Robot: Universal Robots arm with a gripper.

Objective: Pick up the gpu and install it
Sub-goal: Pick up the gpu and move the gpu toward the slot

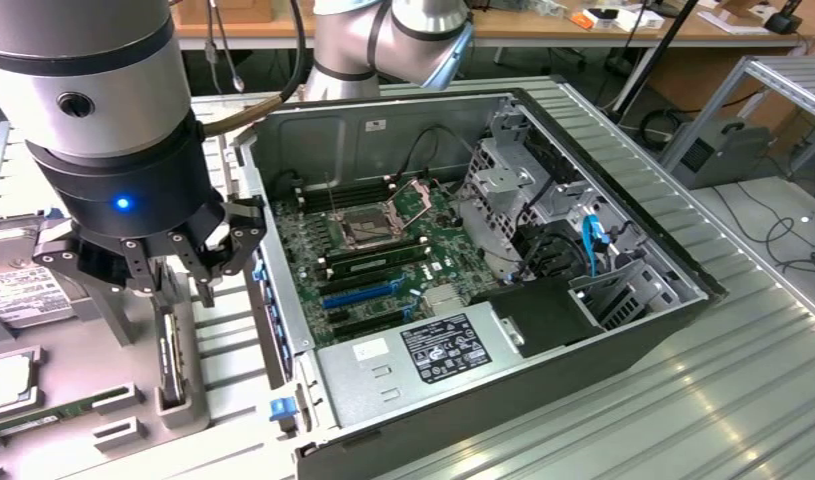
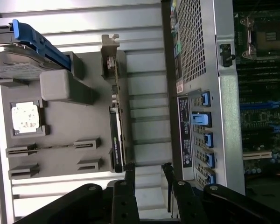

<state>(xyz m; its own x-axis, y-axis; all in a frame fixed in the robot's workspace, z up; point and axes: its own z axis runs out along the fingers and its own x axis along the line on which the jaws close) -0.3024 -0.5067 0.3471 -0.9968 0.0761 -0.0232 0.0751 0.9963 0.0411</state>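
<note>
One: How much of the job is done?

Two: None of it, as far as I can see. The gpu (image 1: pixel 167 352) is not picked up yet. It stands on its thin edge in a slot of the gray holder (image 1: pixel 80 378), at the lower left of the exterior view.

One: Where is the gripper?

Two: The gripper (image 1: pixel 167 285) hangs right above the gpu. Its fingers (image 1: pixel 127 272) are partly open and they hold nothing.

One: Are they around the card?

Two: I don't think so. In the wrist view the black end of the card looks just beside one fingertip, not between the two. The silver bracket (image 2: pixel 109 52) is at the far end of the card, away from the fingers.

One: And the computer?

Two: The computer case (image 1: pixel 541 400) lies on its side on the ribbed metal surface (image 1: pixel 741 400), in the middle of the exterior view. Its side is off, so you can see the green motherboard (image 1: pixel 380 235) inside. No card sits in the blue slots (image 1: pixel 358 294).

One: What is that flat silver thing at the left edge?

Two: That is a hard drive (image 1: pixel 18 295) with a white label. It is not part of this job.

One: So what is left?

Two: All of it, I think. Both the grabbing and the putting in are not done yet.
</note>
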